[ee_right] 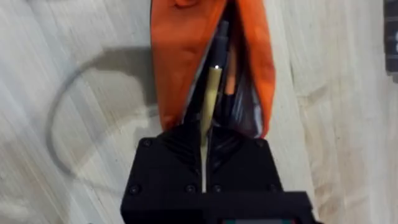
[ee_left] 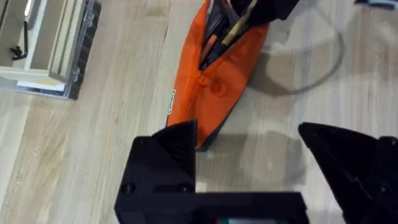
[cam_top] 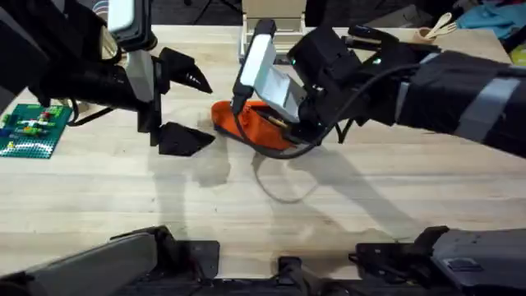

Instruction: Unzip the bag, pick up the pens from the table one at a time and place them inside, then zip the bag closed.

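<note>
Two grippers are working at the orange pouch point(cam_top: 251, 125): right gripper point(ee_right: 205, 146) pinching a yellow pen point(ee_right: 211, 93) into its mouth, left gripper point(ee_left: 249, 155) hovering spread beside it; its small label point(ee_left: 171, 101) is unreadable.

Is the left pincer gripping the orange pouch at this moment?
No. The left pincer hangs open above the table, its fingers clear of the orange pouch.
</note>
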Motion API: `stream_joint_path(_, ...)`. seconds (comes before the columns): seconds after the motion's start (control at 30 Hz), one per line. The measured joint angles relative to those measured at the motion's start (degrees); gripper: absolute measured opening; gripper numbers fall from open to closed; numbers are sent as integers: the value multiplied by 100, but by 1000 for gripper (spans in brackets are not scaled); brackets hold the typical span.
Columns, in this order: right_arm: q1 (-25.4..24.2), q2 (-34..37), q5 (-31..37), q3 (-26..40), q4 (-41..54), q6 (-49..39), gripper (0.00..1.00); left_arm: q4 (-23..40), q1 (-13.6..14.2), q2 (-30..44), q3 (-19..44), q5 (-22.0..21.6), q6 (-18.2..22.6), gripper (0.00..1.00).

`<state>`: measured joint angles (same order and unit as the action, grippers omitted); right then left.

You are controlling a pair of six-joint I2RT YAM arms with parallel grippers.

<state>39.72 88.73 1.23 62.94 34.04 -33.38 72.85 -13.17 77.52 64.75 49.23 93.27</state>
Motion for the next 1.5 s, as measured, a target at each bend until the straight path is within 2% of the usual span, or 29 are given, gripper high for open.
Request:
stream_joint_path(0.23,-73,15,-147,359,188,63,29,28,0,0,0,0,0,993)
stream_joint_path(0.47,-110,29,-386,371,242,63,29,43,0,0,0,0,0,993)
stream_joint_path(0.9,-513,128,-296,374,546,33,29,43,0,0,0,0,0,993)
stream_joint_path(1.2,-514,157,-559,374,517,-138,29,43,0,0,0,0,0,993)
stream_joint_path(1.5,-354,587,-554,374,-20,-371,29,43,0,0,0,0,0,993)
